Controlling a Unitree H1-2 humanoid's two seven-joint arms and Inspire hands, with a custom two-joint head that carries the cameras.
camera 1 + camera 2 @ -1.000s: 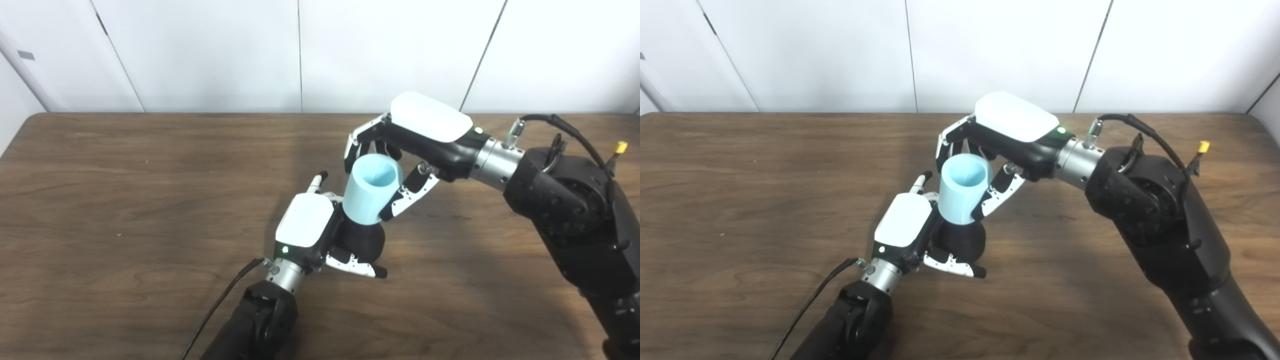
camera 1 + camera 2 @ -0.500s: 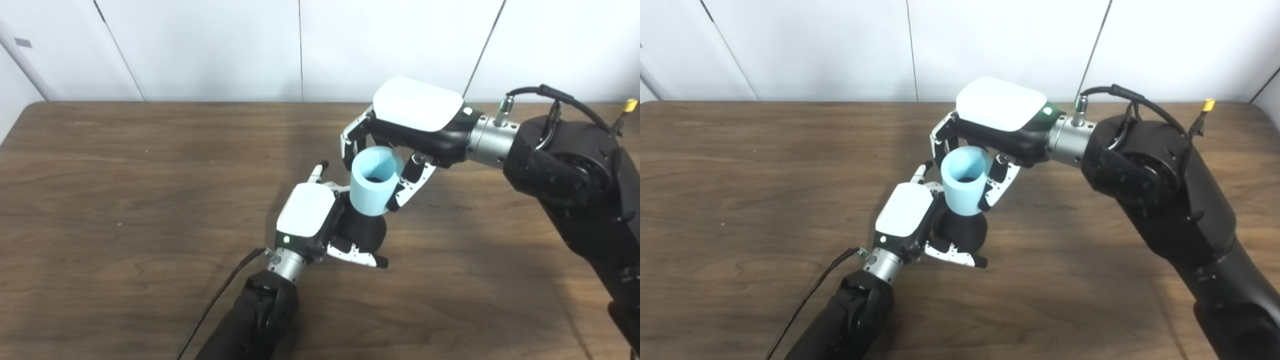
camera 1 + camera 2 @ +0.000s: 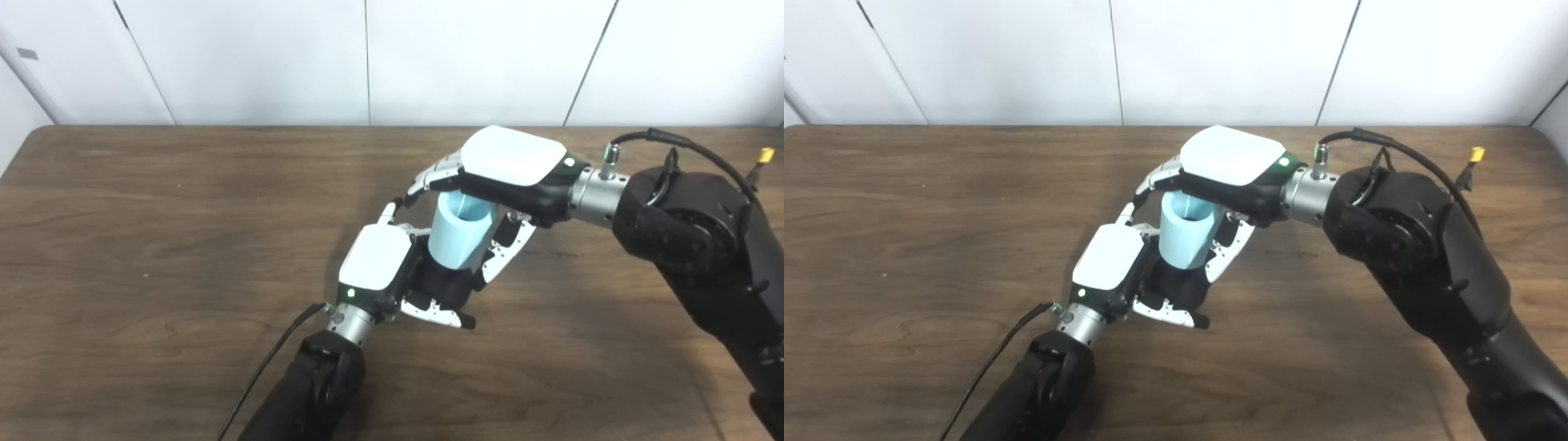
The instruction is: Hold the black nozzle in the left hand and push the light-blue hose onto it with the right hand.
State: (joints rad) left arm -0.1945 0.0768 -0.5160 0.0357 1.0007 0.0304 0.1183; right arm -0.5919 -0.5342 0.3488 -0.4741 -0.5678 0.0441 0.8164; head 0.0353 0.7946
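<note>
My left hand (image 3: pixel 392 272) is shut on the black nozzle (image 3: pixel 444 285), which it holds just above the wooden table (image 3: pixel 153 233) near the middle. The light-blue hose (image 3: pixel 458 236), a short wide tube, sits upright with its lower end over the nozzle's top. My right hand (image 3: pixel 499 184) comes in from the right and is open at the hose, palm over its open upper rim, fingers (image 3: pixel 429 179) on the far side and thumb (image 3: pixel 505 257) down the near right side. Much of the nozzle is hidden by the hose and fingers.
A black cable (image 3: pixel 269 361) runs from my left wrist toward the bottom edge. My right forearm (image 3: pixel 692 239) fills the right side, with a cable loop and a yellow connector (image 3: pixel 761 156) on it. White wall panels (image 3: pixel 367 61) stand behind the table's far edge.
My right hand has lowered, bringing the hose down further over the nozzle, and its palm now covers the hose's top rim. The left hand has stayed put.
</note>
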